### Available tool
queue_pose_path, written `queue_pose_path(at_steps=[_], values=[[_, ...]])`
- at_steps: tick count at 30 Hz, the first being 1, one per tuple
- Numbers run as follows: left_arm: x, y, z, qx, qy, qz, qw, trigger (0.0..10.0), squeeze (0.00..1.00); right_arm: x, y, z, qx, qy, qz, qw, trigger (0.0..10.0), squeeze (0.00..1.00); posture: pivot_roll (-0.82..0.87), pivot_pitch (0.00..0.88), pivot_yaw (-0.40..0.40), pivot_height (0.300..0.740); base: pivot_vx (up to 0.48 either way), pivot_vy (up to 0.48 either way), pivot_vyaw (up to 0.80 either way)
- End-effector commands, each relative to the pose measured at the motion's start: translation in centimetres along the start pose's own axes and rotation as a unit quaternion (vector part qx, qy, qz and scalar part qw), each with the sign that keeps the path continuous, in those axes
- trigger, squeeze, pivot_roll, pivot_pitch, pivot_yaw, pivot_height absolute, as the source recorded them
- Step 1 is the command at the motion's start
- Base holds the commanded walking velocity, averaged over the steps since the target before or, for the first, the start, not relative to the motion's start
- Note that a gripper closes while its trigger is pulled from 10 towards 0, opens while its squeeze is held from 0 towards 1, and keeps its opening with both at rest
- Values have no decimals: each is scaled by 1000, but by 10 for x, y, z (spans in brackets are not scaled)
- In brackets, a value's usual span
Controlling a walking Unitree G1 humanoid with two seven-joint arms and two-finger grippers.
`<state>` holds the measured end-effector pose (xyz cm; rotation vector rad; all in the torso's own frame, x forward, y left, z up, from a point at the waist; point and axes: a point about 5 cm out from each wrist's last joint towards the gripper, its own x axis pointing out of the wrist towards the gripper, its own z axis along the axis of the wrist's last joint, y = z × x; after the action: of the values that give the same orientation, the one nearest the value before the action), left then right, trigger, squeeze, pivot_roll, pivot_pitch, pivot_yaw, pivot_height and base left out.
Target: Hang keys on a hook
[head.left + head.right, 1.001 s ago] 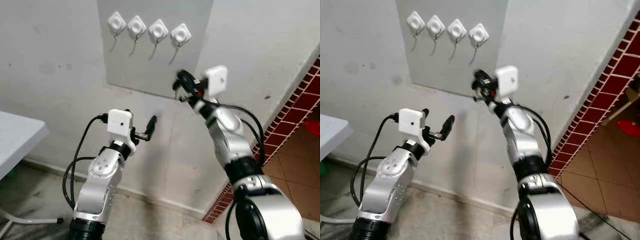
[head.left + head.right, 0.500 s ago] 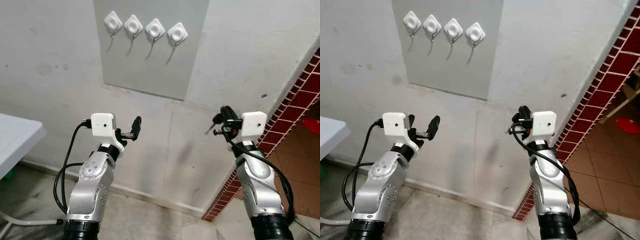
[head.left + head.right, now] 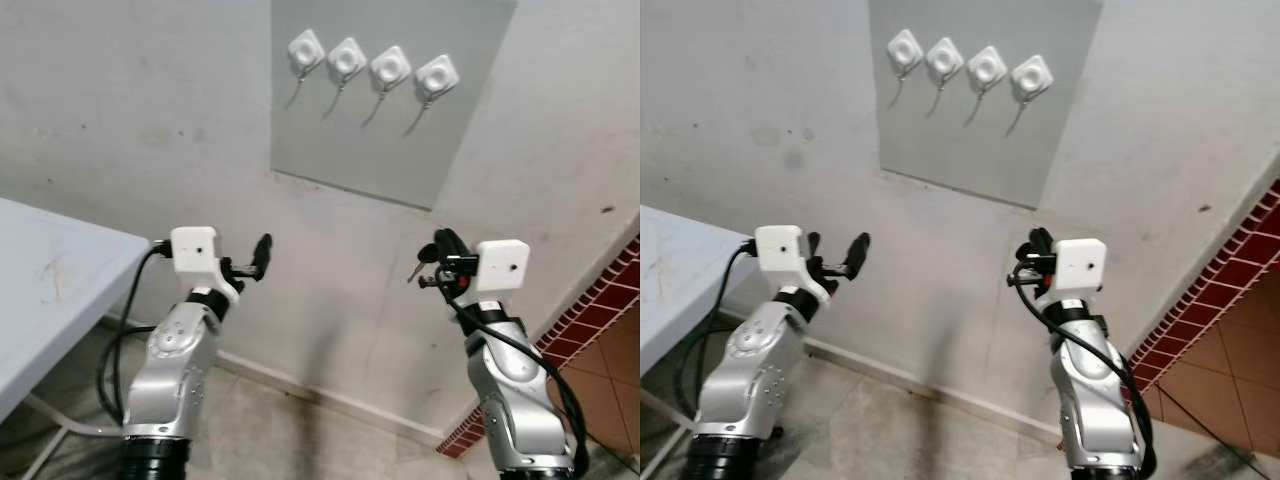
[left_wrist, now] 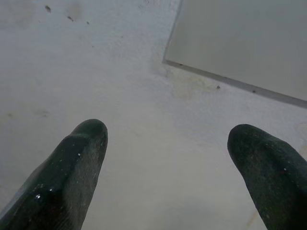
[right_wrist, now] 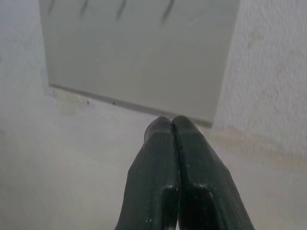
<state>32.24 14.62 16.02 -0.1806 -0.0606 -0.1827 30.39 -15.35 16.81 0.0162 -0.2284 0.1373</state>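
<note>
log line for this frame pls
stage: facing wall, no key on hooks | left gripper: open, raised, idle | right gripper: shut, raised below panel | keys: at right gripper

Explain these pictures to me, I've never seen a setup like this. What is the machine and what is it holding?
This is a humanoid robot with two silver arms. The two wide pictures come from cameras in its head; the two close-ups look along each gripper's black fingers. It faces a wall with a grey panel carrying four white hooks, all bare. A white table stands on its left. The left gripper is open and holds nothing. The right gripper is shut; it holds a key with a dark head and a metal blade.
</note>
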Motion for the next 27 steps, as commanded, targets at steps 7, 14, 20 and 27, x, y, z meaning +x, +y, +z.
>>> queue_pose_path(at_steps=[7,14,20,27], values=[[0,-8,-5,-1,12,-12,1000,10000,0,-4,-5,2,-5,6,-9,1000,10000,0,10,46,-37,740,0,404,0],[0,-8,-8,0,24,-6,1000,10000,0,-5,-4,3,-3,8,-8,1000,10000,0,10,44,-36,740,0,0,0],[0,-8,-6,6,12,-11,1000,10000,0,-6,-4,4,-3,7,-9,1000,10000,0,10,47,-35,740,46,0,0],[0,-7,-5,9,13,-10,1000,10000,0,-6,-4,5,-2,9,-7,1000,10000,0,10,52,-37,740,294,0,0]])
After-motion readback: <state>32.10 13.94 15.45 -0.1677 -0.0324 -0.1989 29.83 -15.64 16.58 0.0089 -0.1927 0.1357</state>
